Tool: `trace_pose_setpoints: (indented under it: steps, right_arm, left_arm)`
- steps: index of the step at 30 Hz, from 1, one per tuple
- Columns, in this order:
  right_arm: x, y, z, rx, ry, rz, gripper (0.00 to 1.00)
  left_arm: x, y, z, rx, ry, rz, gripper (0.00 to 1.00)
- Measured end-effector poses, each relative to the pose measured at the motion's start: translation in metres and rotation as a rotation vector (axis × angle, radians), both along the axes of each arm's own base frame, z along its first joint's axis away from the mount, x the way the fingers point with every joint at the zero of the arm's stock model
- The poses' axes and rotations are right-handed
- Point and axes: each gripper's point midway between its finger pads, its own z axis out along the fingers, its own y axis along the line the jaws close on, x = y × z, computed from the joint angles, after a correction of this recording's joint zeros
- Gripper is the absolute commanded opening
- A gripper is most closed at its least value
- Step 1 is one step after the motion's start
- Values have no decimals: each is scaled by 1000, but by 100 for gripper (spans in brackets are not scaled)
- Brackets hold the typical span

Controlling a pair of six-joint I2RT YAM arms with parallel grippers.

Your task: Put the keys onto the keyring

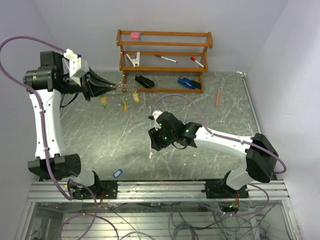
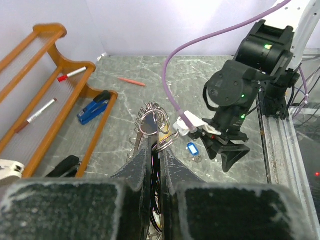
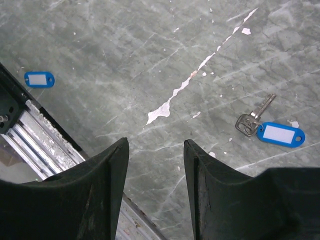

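The keyring's (image 2: 149, 120) lower half is hidden between the left end effector's (image 2: 156, 143) closed fingers.

Robot: left arm (image 1: 52, 131), right arm (image 1: 225, 140) — white links, black joints, green lights (image 1: 186, 131), purple cables (image 2: 167, 75), black wedge fingers (image 3: 97, 195).

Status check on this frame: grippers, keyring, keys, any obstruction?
Left gripper shut on keyring. Right gripper open over table, blue-tagged key loose beside it. Second blue tag near the rail. No obstruction seen.
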Motion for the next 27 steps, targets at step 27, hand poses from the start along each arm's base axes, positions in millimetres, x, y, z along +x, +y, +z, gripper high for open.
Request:
trace_pose_setpoints:
  steps: [27]
  right_arm:
    - [-22, 31, 35, 87, -11, 82, 48]
  left_arm:
    - [2, 27, -159, 133, 119, 386, 7]
